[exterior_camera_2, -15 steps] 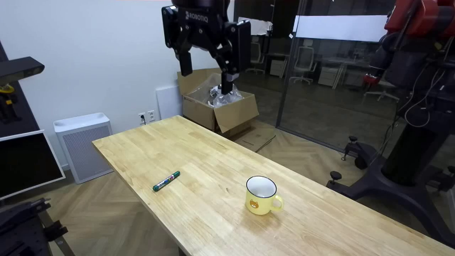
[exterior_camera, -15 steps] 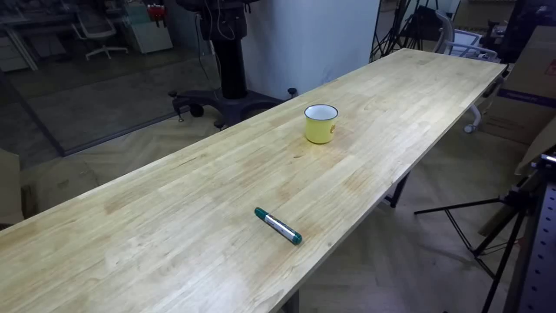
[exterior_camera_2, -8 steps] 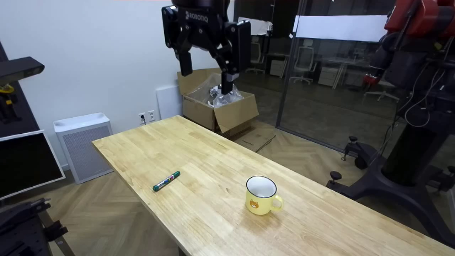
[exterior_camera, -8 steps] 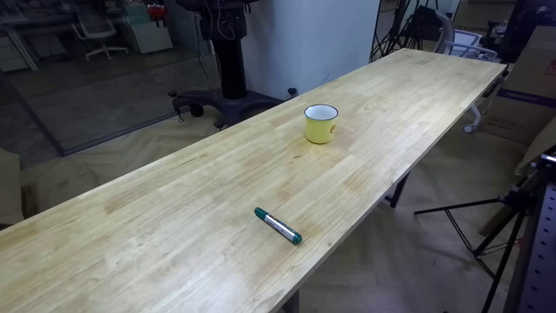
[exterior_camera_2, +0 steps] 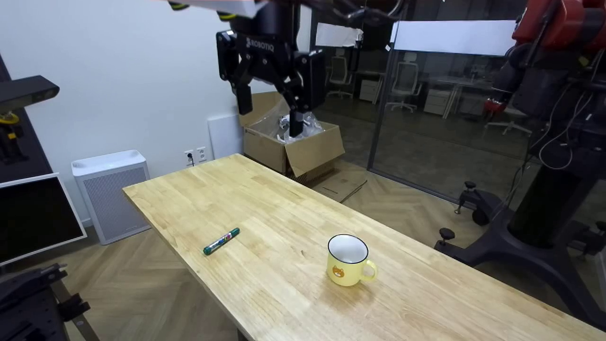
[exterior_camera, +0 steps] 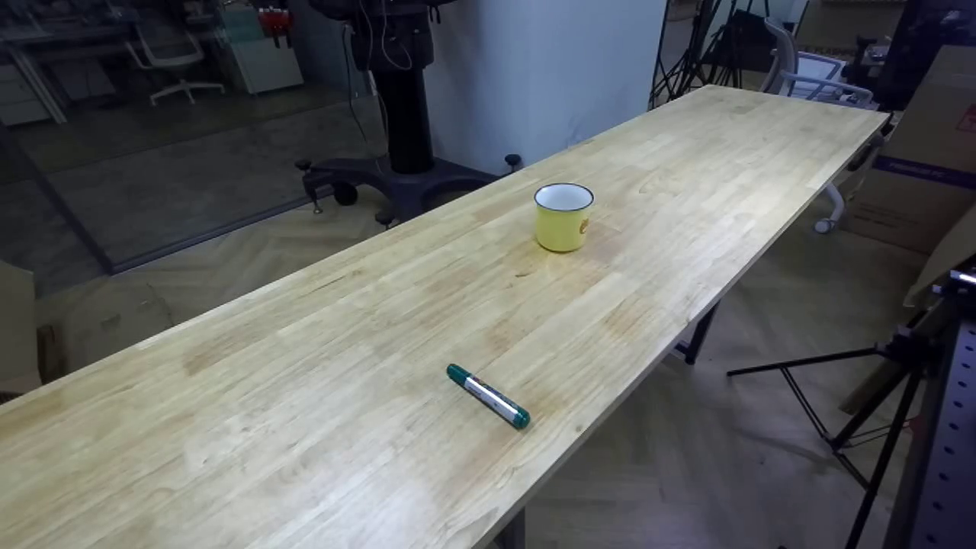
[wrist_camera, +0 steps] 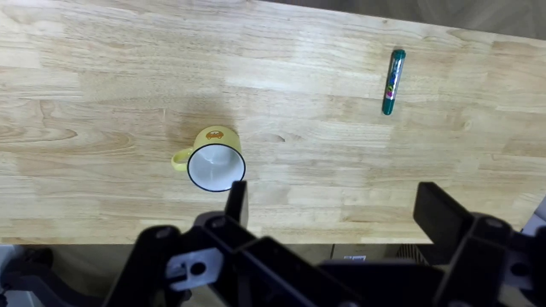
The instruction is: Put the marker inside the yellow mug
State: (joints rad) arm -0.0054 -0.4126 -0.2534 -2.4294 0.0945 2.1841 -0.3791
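Marker (wrist_camera: 393, 82), slim, dark green at both ends, paler between.

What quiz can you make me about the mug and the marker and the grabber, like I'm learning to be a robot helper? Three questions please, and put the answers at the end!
1. Fill in the gap: the mug is yellow on the outside and ____ on the inside.
2. Pick one. Where is the marker?
A) inside the mug
B) lying on the table, apart from the mug
C) under the mug
3. True or false: the gripper is open.

Key:
1. White.
2. B.
3. True, and it holds nothing.
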